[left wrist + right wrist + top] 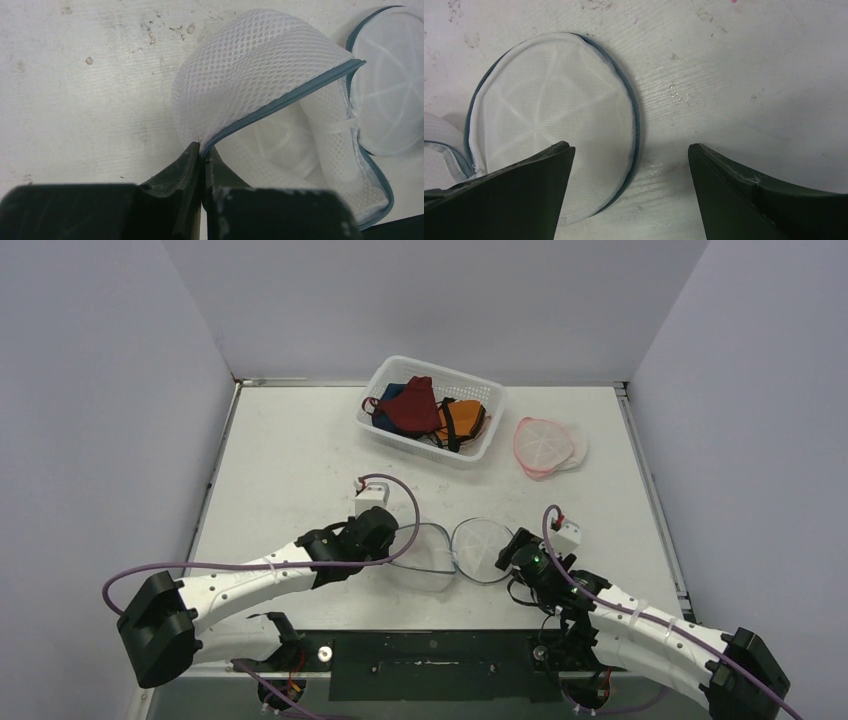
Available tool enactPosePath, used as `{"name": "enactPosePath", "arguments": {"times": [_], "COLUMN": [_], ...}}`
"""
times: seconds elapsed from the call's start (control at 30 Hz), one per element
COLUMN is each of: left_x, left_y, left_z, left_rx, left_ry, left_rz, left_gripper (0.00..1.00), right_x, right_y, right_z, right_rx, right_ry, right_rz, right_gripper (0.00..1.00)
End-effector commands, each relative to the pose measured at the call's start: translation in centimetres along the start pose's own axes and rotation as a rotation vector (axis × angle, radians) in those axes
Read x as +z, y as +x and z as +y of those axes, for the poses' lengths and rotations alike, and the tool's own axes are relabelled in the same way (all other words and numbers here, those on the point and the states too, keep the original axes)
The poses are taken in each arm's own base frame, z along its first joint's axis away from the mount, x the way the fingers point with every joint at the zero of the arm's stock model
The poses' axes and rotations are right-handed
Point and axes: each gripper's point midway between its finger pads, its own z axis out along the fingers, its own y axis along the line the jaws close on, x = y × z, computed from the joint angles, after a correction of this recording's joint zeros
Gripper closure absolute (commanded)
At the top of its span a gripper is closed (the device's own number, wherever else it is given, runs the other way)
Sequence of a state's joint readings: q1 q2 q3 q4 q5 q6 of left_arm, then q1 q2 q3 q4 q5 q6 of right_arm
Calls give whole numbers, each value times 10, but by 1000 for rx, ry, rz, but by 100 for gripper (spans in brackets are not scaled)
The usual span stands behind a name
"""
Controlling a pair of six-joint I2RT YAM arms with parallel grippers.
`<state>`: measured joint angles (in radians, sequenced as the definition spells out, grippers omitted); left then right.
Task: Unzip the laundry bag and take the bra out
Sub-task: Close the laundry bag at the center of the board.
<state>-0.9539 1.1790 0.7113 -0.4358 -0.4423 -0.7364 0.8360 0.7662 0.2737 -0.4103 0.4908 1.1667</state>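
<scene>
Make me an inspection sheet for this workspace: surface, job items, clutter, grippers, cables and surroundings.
Surface: white table, stained and scuffed.
Job's things: white mesh laundry bag, zip open, near the arms; no bra seen inside.
Clutter: basket of red, blue and orange garments at the back; pink-edged mesh bag beside it.
Grippers: left gripper shut on the laundry bag's zip edge; right gripper open at the edge of the bag's flat half.
Cables: purple cable along each arm.
Surroundings: plain walls on three sides.

Bright, even diffuse light; faint soft shadows; wrist views sharp.
</scene>
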Motion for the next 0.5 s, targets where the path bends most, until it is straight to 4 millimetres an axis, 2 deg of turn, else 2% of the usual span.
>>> {"name": "enactPosePath", "arguments": {"times": [0.0,0.2,0.47], "left_x": [-7,-9,-9], "left_y": [-16,-19,-25], "left_z": [-8,-12,-13], "left_rx": [-62,-64,-36], "left_ry": [48,66,55], "left_rz": [-72,-80,-84], "left_gripper": [97,97,97], "right_x": [7,17,36], "right_y": [-9,-20,-24], "right_z": [14,16,5], "right_rx": [63,42,-31], "right_ry": [-38,-9,66], "right_rz": [-39,-78,-70], "right_gripper": [15,24,40]}}
